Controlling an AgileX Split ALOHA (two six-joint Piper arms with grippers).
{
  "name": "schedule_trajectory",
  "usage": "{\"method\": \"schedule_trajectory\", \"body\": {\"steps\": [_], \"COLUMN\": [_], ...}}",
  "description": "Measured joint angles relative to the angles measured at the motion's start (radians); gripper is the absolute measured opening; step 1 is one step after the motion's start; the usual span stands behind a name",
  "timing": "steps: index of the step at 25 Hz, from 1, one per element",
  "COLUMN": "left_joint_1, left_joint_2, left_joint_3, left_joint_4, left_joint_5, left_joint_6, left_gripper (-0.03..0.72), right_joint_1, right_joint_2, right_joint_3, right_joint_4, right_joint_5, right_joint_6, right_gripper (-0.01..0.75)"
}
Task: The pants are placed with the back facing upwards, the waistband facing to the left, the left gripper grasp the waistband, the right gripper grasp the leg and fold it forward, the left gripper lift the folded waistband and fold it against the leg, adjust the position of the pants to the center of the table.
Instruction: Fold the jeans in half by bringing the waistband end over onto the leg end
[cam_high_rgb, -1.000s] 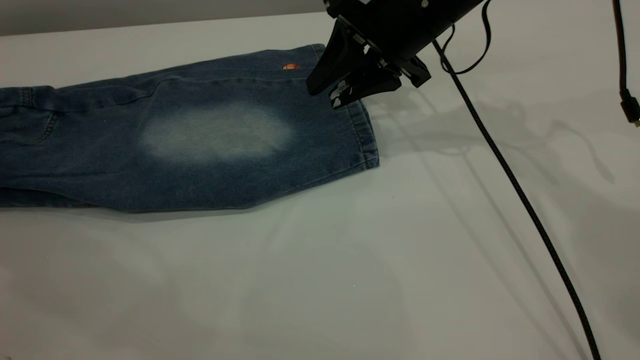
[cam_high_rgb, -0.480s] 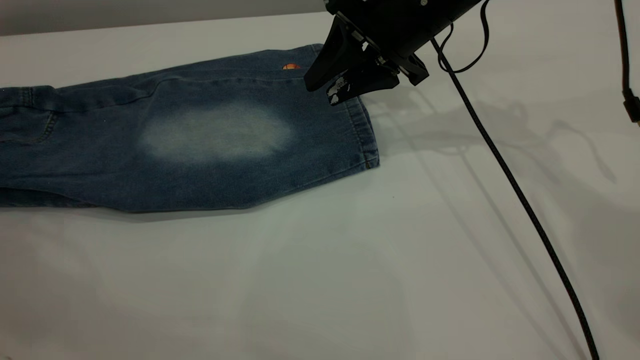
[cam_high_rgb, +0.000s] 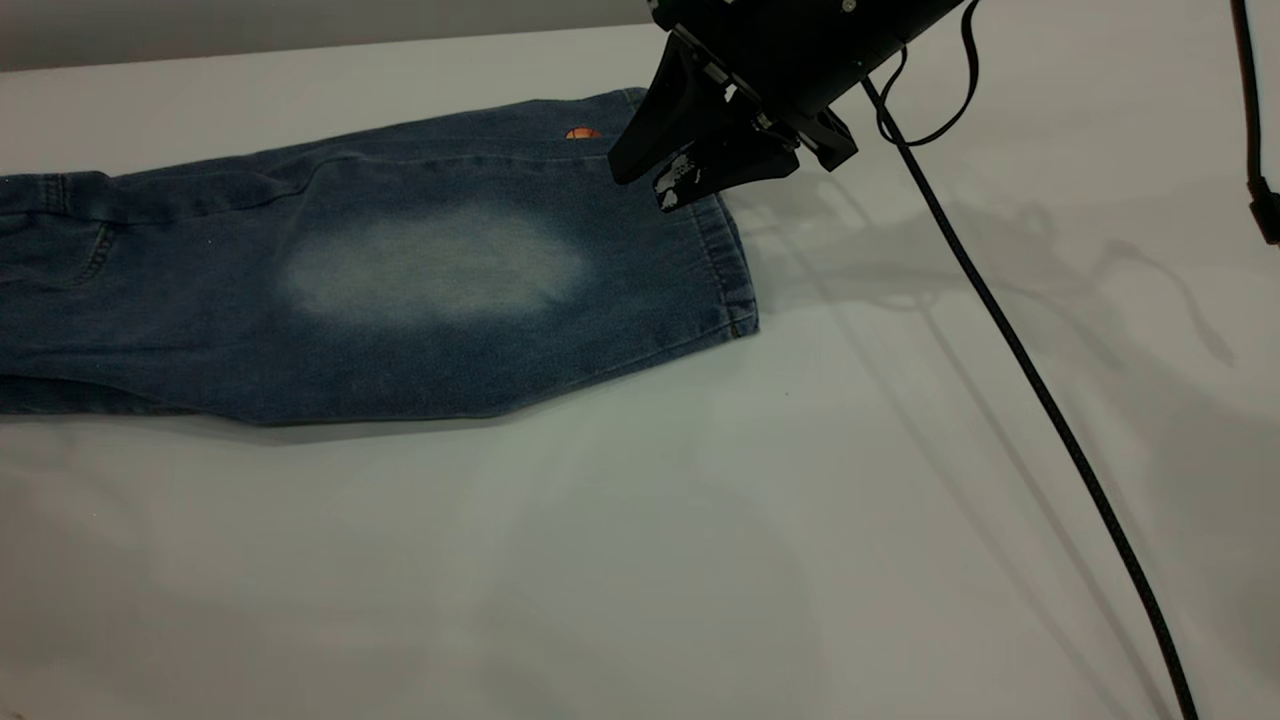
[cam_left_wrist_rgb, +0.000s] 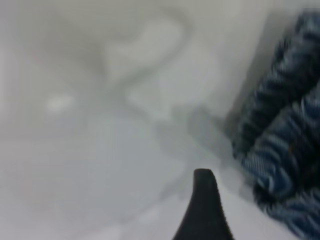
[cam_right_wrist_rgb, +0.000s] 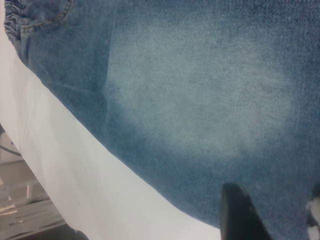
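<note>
The pants (cam_high_rgb: 200, 330) lie flat on the white table (cam_high_rgb: 640, 560), doubled lengthwise. The leg (cam_high_rgb: 430, 265) with the pale oval fade is on top, its hem (cam_high_rgb: 735, 280) pointing right. A scrap of orange print (cam_high_rgb: 582, 132) peeks out at the far edge. My right gripper (cam_high_rgb: 645, 188) hovers open just above the leg's far hem corner, holding nothing; one of its fingers (cam_right_wrist_rgb: 240, 215) shows over the denim (cam_right_wrist_rgb: 200, 100). The gathered waistband (cam_left_wrist_rgb: 280, 145) lies beside my left gripper (cam_left_wrist_rgb: 245, 215), which is open, with one finger (cam_left_wrist_rgb: 205, 210) over bare table.
A black braided cable (cam_high_rgb: 1040, 390) runs from the right arm diagonally across the right side of the table. A second cable with a plug (cam_high_rgb: 1258, 200) hangs at the far right. The table's far edge (cam_high_rgb: 300, 50) lies just behind the pants.
The right gripper has held still over the hem corner. The pants have not moved.
</note>
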Motion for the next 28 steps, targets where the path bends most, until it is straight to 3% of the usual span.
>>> {"method": "schedule_trajectory", "body": {"steps": [9, 16, 28], "left_joint_1": [-0.001, -0.002, -0.002], "left_joint_2": [0.128, 0.152, 0.175], "left_joint_3": [-0.101, -0.162, -0.161], "left_joint_4": [0.004, -0.017, -0.137], "left_joint_5": [0.143, 0.243, 0.247], "left_joint_6": [0.056, 0.101, 0.183], "left_gripper": [0.589, 0.593, 0.593], "right_joint_1": [0.0, 0.0, 0.0], "right_joint_2": [0.0, 0.0, 0.0], "right_joint_3": [0.0, 0.0, 0.0], "right_joint_4": [-0.004, -0.004, -0.008], "right_joint_5": [-0.001, -0.001, -0.007], "right_joint_6": [-0.01, -0.019, -0.022], "right_gripper": [0.25, 0.25, 0.25]}}
